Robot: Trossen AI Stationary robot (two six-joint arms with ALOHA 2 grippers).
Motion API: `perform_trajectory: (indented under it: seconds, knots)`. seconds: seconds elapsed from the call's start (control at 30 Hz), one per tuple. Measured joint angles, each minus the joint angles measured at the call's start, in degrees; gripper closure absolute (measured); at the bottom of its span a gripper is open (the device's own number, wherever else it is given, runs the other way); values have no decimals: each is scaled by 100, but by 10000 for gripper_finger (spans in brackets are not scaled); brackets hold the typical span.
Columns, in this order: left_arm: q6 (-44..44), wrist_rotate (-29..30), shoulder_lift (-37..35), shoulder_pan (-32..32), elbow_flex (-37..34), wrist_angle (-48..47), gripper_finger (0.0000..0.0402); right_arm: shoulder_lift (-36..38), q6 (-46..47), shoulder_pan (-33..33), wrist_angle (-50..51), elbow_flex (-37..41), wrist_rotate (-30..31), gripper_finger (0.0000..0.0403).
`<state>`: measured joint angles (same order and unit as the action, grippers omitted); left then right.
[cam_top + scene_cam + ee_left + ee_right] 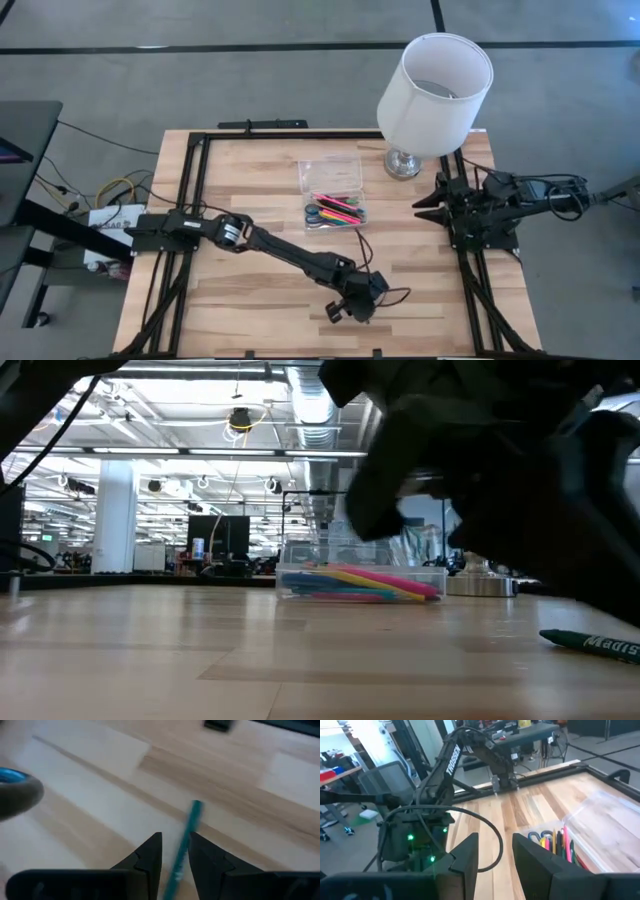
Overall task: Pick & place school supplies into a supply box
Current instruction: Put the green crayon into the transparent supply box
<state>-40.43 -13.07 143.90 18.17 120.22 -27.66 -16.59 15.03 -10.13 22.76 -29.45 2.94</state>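
A green pen [192,817] lies flat on the wooden table near its front edge; its lettered end [592,642] shows in the low view. My left gripper [175,836] [336,312] is tipped down over it, open, with one finger on either side of the pen's shaft. I see no touch. The clear supply box [333,195] stands at the table's middle, lid open. Pink, yellow and green pens [340,208] and blue-handled scissors [313,214] lie in it. My right gripper [495,852] [424,205] waits open at the right edge, with nothing between its fingers.
A white lampshade [436,85] on a chrome base [403,163] stands at the far right, close to the box and the right arm. Black frame rails [197,190] border the table. Bare wood lies between the box and the left gripper.
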Motion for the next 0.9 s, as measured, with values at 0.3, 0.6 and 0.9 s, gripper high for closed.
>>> perform_trajectory:
  seconds: [0.3, 0.6, 0.9]
  knots:
    - [173, 43, 161, 27, 15, -114, 316, 54, 3, 2, 37, 0, 4, 290]
    - [552, 336, 220, -25, 422, -227, 316, 45, 61, 2, 44, 0, 11, 290]
    - [719, 339, 222, -118, 426, -862, 316, 45, 184, 2, 44, 0, 7, 290]
